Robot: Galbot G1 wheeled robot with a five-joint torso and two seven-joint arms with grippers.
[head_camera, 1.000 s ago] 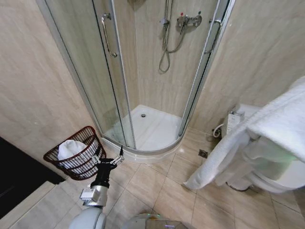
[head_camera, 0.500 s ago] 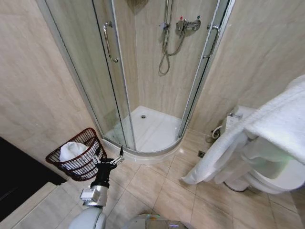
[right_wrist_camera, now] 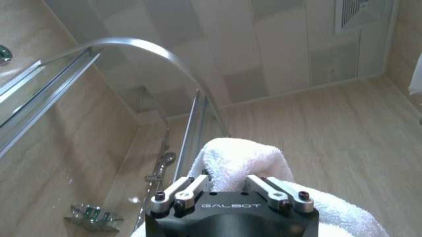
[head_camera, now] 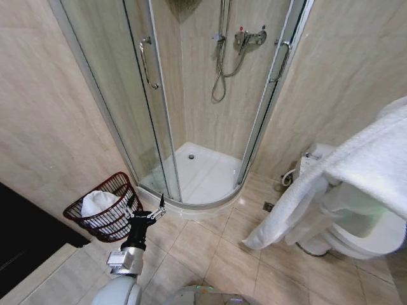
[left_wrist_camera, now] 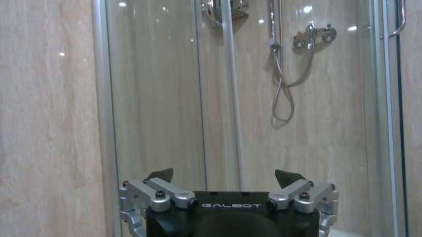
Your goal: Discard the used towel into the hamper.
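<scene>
Hanging towel [head_camera: 356, 184], draped long-axis downward

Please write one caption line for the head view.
Right gripper holds white towel aloft; open left gripper beside hamper.

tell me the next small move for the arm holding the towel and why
Probably swing the right pincer, shut on the white towel, leftward toward the hamper. The towel hangs high on the robot's right, while the hamper sits on the floor at its left, beside the open left pincer.
</scene>
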